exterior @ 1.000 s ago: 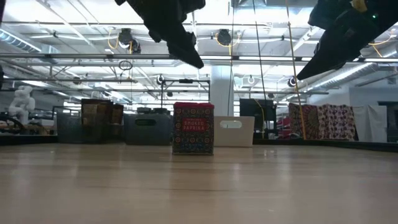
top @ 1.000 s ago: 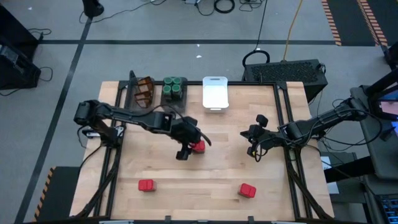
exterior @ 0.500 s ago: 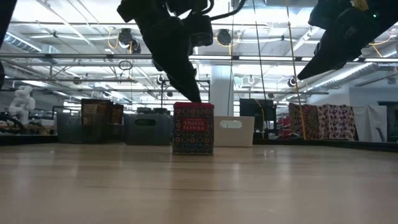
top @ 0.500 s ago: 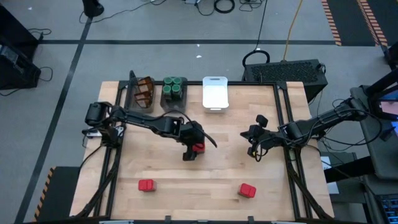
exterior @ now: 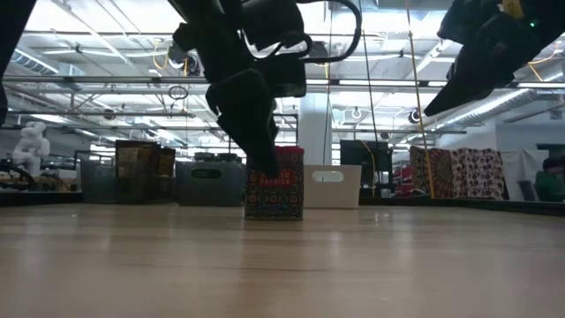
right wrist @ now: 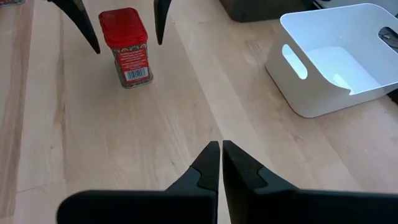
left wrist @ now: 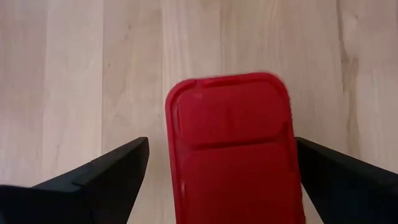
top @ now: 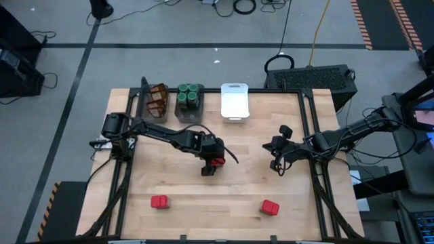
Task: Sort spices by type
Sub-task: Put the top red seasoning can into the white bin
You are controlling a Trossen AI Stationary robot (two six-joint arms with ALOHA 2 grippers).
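Since the earlier frame, left gripper has descended around the upright red rectangular spice tin — fingers spread wide on either side, not touching it. This tin stands on the wooden table, in front of the white plastic bin. Right gripper hovers to the tin's right, fingers pressed together, empty. Two more red tins lie nearer the front edge.

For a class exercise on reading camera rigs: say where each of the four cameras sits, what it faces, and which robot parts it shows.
High: overhead, straight down; both arms, three bins, table.
Low: table height, level; left gripper straddling red tin.
Left wrist: above that tin, between open fingers.
Right wrist: shut right gripper, white bin.
Shared: the tin appears in all four.
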